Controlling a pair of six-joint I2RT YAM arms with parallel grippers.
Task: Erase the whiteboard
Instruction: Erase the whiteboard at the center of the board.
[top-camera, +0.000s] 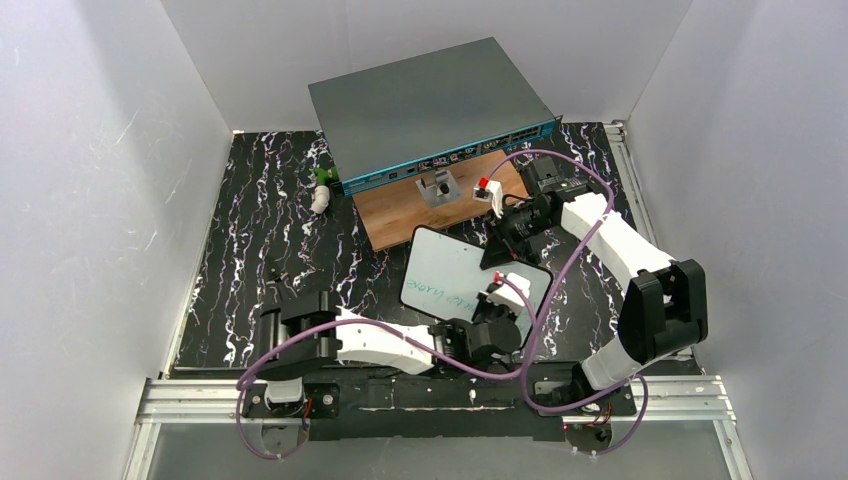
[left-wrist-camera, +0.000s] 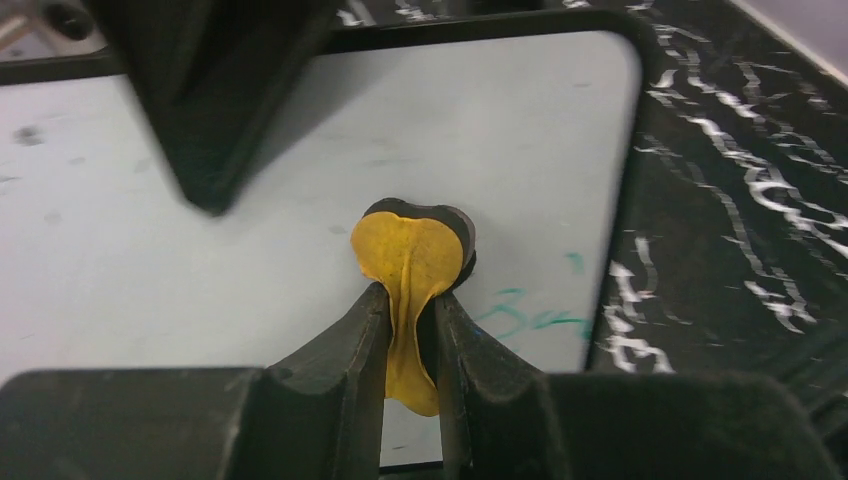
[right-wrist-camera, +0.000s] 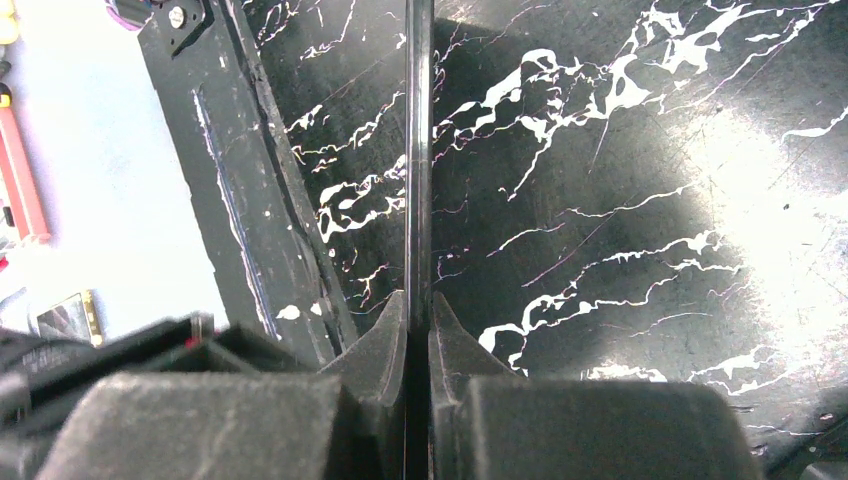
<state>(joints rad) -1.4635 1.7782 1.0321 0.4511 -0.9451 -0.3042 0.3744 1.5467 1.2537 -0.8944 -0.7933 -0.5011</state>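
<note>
Yellow and folded, a wiping pad (left-wrist-camera: 410, 250) with a dark backing is pinched between the nearly closed fingers of our left gripper (left-wrist-camera: 410, 312). Its tip seems to touch the whiteboard (left-wrist-camera: 180, 260), which lies under and ahead of that hand. Our right gripper (right-wrist-camera: 418, 318) is fully closed on the board's thin rim, seen edge-on. Green writing (left-wrist-camera: 525, 318) shows just right of the pad.

We judge three risks. The pad is held only by a narrow fold, so friction may drag it out of the fingers. Hard pressing may twist the board in the right hand's slim grip. A stroke straight ahead would miss the green marks.
</note>
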